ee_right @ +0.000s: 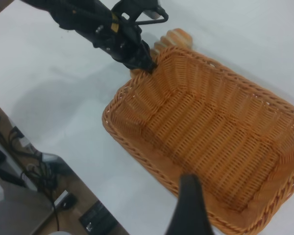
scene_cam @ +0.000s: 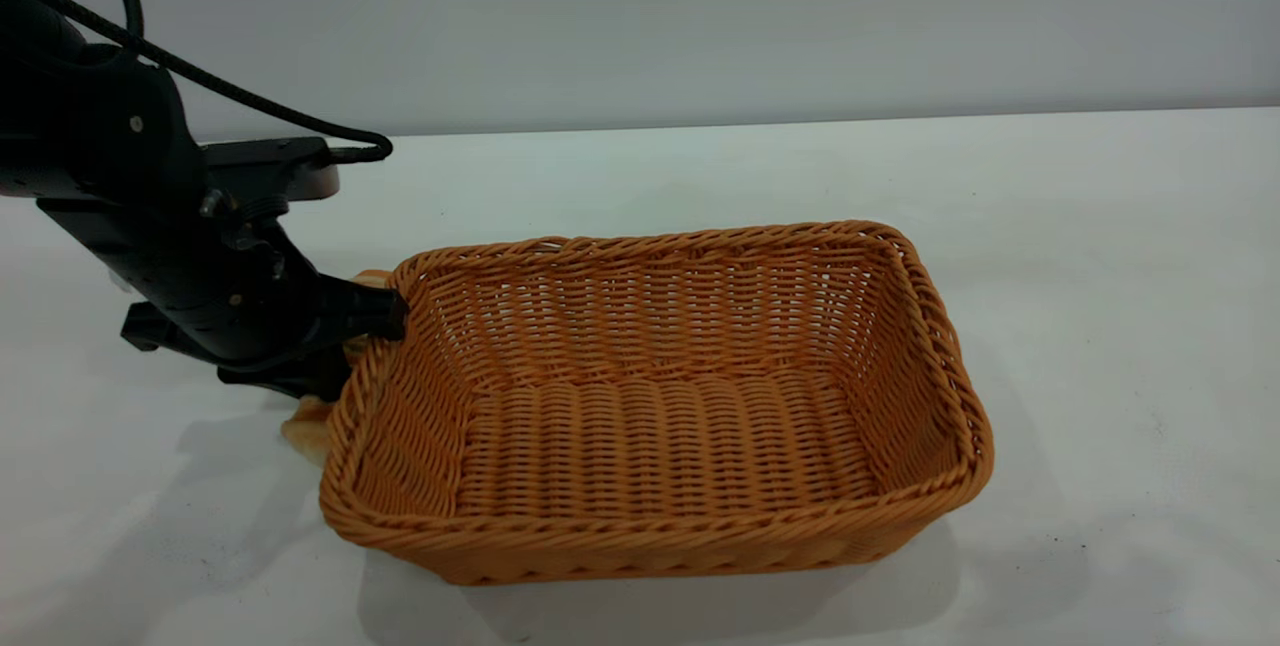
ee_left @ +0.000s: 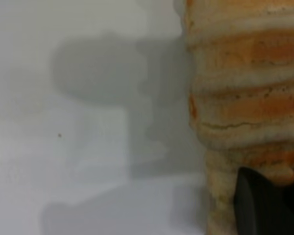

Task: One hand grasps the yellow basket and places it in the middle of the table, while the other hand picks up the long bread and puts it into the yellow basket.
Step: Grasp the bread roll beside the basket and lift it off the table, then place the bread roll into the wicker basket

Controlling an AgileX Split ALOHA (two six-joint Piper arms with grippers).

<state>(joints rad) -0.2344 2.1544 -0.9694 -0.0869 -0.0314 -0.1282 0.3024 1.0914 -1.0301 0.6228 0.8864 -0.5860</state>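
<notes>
The yellow basket (scene_cam: pixel 660 396) stands empty on the white table (scene_cam: pixel 1100 256). It also shows in the right wrist view (ee_right: pixel 210 142). The long bread (ee_left: pixel 245 83), striped orange-brown and cream, lies on the table against the outside of the basket's left end. In the exterior view only its ends (scene_cam: pixel 308 431) show past the arm. My left gripper (scene_cam: pixel 378 324) is down across the bread's middle, shut on it, with its tips touching the basket's rim. My right gripper (ee_right: pixel 188 205) hangs above the basket's rim, outside the exterior view.
The table is bare to the right of the basket and behind it. In the right wrist view the table's edge (ee_right: pixel 63 161) runs close by the basket, with cables and floor below.
</notes>
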